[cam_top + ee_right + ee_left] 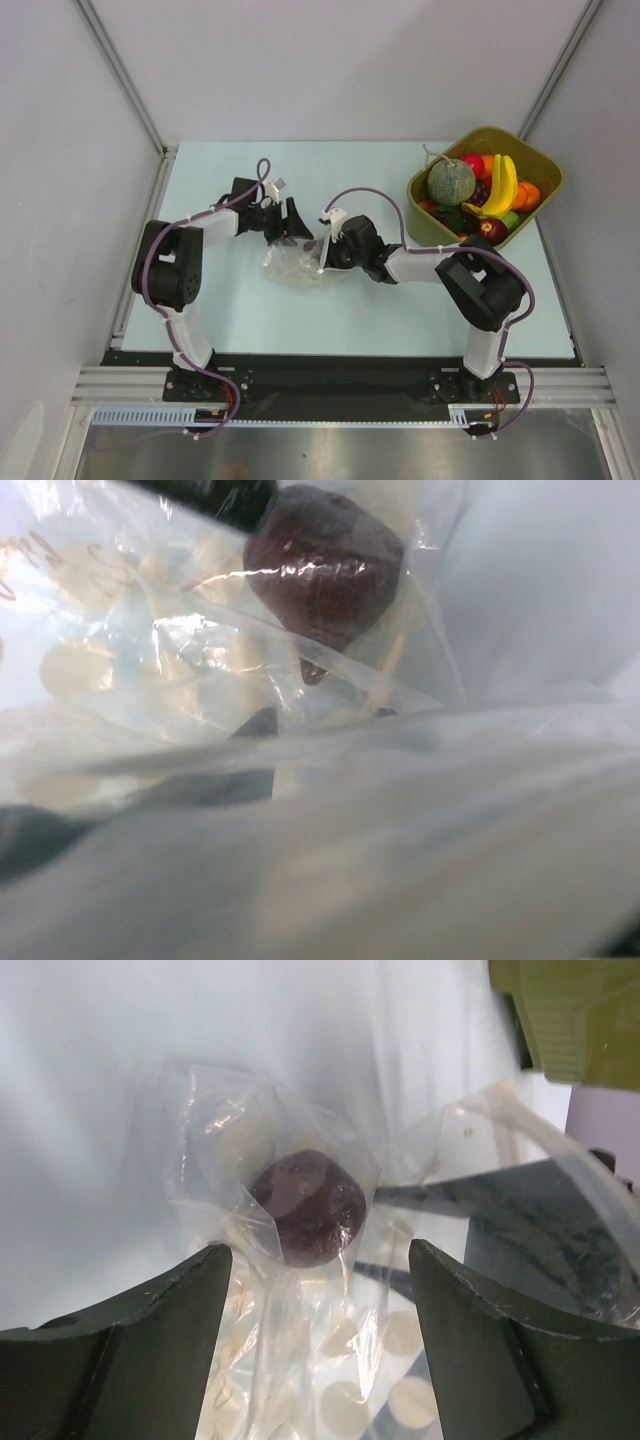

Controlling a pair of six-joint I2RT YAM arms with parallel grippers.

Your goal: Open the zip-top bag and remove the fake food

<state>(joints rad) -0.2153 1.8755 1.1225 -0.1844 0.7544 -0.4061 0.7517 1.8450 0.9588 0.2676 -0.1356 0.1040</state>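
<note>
while the zip-top bag [290,264] lies crumpled on the pale table [400,310] between the two arms, the top view shows the left gripper [300,230] at its far edge and the right gripper [326,254] pushed in from the other side, both too bunched with film to read either grip from up here; the olive-green tub [540,160] of toy fruit sits well apart at the far right corner, and plain grey wall panels close the cell on three sides. from the left wrist the fingers [150,1350] stand wide apart, with slack plastic in the gap and a dark maroon piece [308,1205] of fake food just beyond the tips, nothing pinched; the piece seems to lie near the open mouth of the bag, with the right gripper reaching in, so i judge the mouth needs no more parting. from the right wrist, film fills nearly the whole view, the dark maroon piece [325,565] showing through it at the top, and that gripper's fingers are hidden, so i cannot tell whether they hold anything. done well, the right gripper would take the piece only, not the film, and draw it out gently, since the smooth table looks to give the bag little to catch on
</note>
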